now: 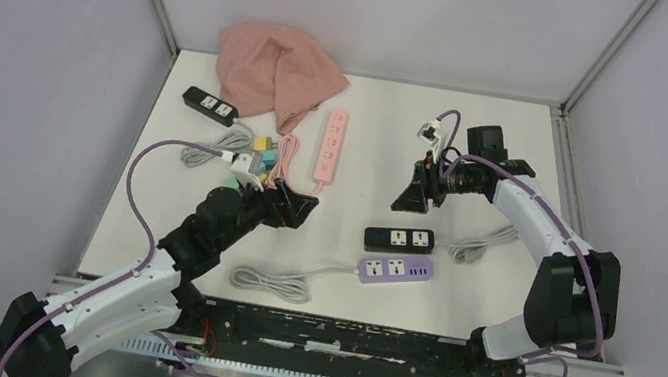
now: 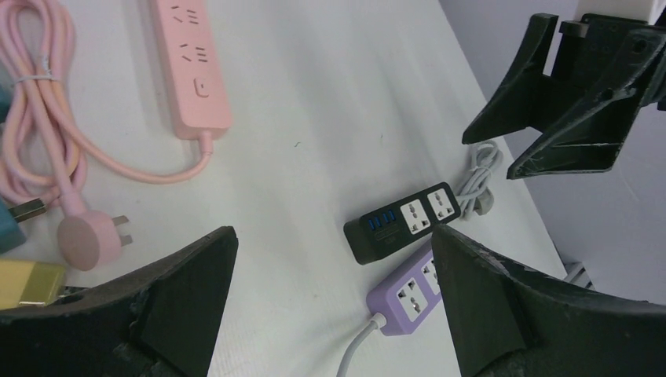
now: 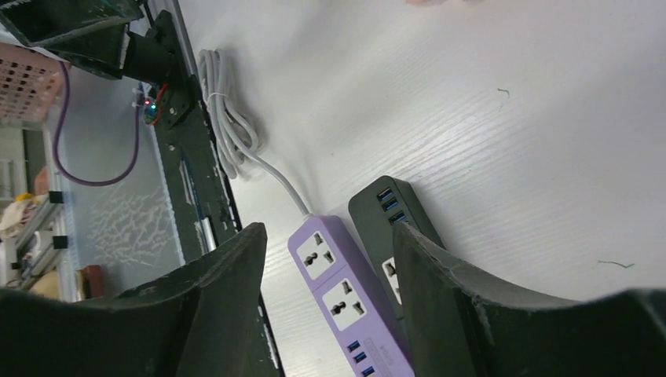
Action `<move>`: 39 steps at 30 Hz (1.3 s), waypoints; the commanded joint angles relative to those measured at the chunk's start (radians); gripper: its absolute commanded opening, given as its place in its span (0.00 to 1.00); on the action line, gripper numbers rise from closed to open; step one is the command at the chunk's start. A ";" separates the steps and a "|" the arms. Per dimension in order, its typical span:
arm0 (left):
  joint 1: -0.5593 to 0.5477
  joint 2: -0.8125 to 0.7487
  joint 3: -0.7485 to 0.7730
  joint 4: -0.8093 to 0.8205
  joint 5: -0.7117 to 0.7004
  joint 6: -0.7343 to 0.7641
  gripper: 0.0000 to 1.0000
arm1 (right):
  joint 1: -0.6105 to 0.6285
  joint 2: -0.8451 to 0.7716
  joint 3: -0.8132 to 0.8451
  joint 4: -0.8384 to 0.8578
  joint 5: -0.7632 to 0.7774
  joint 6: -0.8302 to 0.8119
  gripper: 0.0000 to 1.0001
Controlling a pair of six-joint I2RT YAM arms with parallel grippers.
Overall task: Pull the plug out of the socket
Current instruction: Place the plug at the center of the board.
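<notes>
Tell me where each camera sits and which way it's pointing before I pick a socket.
Top external: above and behind the bases, looking down on the table; both arms show, left gripper and right gripper open.
Left wrist: low over the table, facing across toward the right gripper; own fingers frame the bottom.
Right wrist: facing back toward the near rail; own fingers fill the bottom.
Shared: both wrist views show the black strip beside the purple strip.
</notes>
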 commanded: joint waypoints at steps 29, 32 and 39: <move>0.003 -0.128 -0.115 0.162 0.095 0.027 0.99 | 0.170 -0.091 -0.249 0.016 0.452 -0.869 0.85; 0.003 -0.134 -0.117 0.161 0.094 0.026 0.99 | 0.180 -0.071 -0.242 0.025 0.480 -0.853 0.80; 0.003 -0.137 -0.114 0.160 0.097 0.025 0.99 | 0.189 -0.031 -0.223 0.044 0.522 -0.794 0.68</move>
